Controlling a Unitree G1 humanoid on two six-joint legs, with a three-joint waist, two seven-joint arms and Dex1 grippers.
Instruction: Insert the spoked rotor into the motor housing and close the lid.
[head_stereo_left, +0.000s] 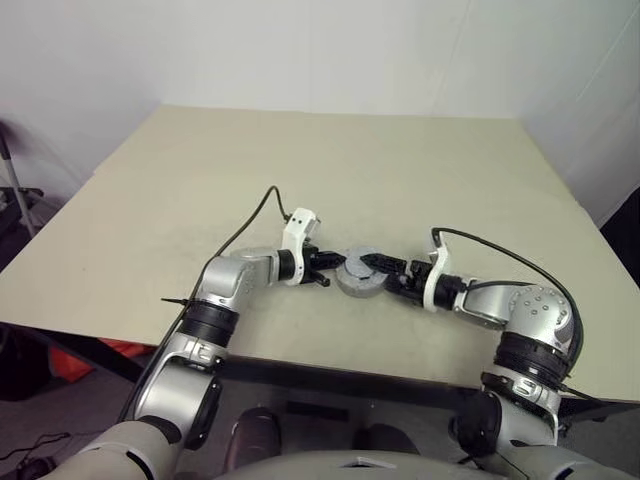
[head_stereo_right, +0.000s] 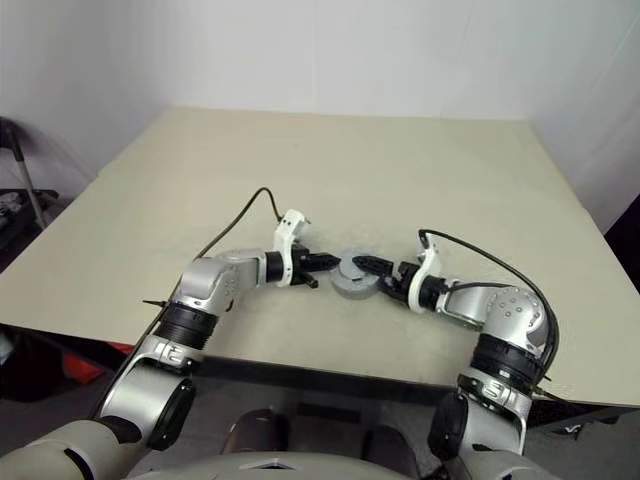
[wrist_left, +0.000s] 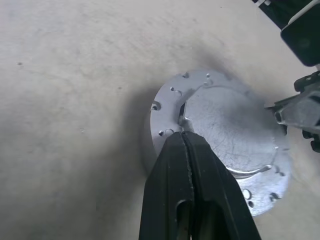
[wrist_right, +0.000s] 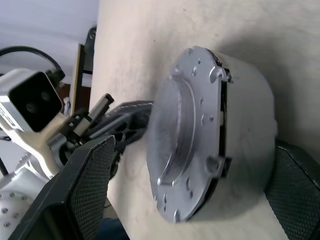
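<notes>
Grey lid (wrist_left: 232, 132) caps motor housing (wrist_right: 245, 135), unmarked.

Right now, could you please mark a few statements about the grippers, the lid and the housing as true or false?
1. The left gripper is shut, its tip at the lid. True.
2. The right gripper is shut on the lid. False: its fingers stand wide apart on either side of the motor housing.
3. The lid lies on top of the motor housing. True.
4. The motor housing stands at the far edge of the table. False: it sits near the robot, between the two grippers.
5. The lid sits apart from the housing on the bare table. False: it rests on the housing.
</notes>
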